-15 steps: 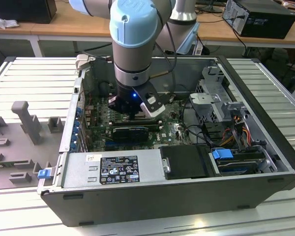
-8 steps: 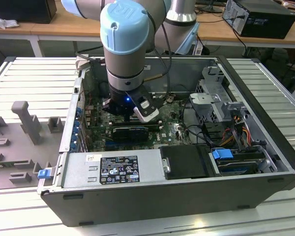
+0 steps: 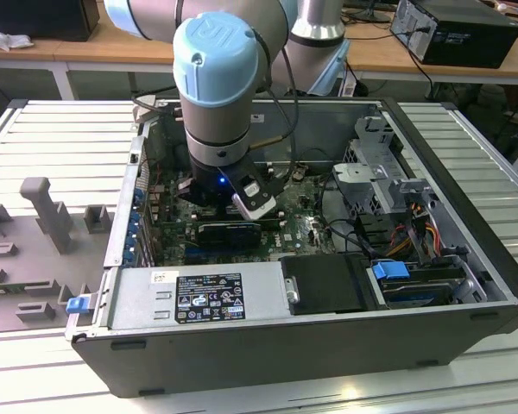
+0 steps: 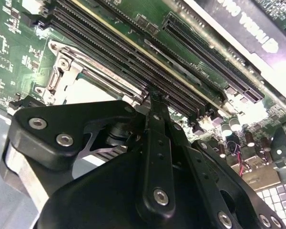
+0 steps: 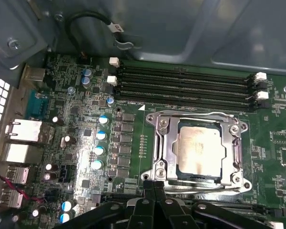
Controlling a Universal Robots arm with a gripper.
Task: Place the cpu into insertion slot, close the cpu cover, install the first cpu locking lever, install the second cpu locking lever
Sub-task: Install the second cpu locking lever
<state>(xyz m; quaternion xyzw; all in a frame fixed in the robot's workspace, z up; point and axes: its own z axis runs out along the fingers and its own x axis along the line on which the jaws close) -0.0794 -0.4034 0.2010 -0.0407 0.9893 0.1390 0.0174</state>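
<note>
CPU (image 5: 200,149) sits flat inside the insertion slot (image 5: 158,157), with the cpu cover (image 5: 168,125) closed around it. Just beside the slot's edge hovers the end effector (image 5: 155,187), fingers pressed together, holding nothing.

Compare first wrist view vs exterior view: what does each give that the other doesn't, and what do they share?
First wrist view: the cpu lying in the insertion slot, with the cpu cover framing it, beside the long black memory slots.
Exterior view: the arm's blue-capped wrist reaching down into the open computer case, the power supply and the drive cables.
Both: the green motherboard inside the case.
</note>
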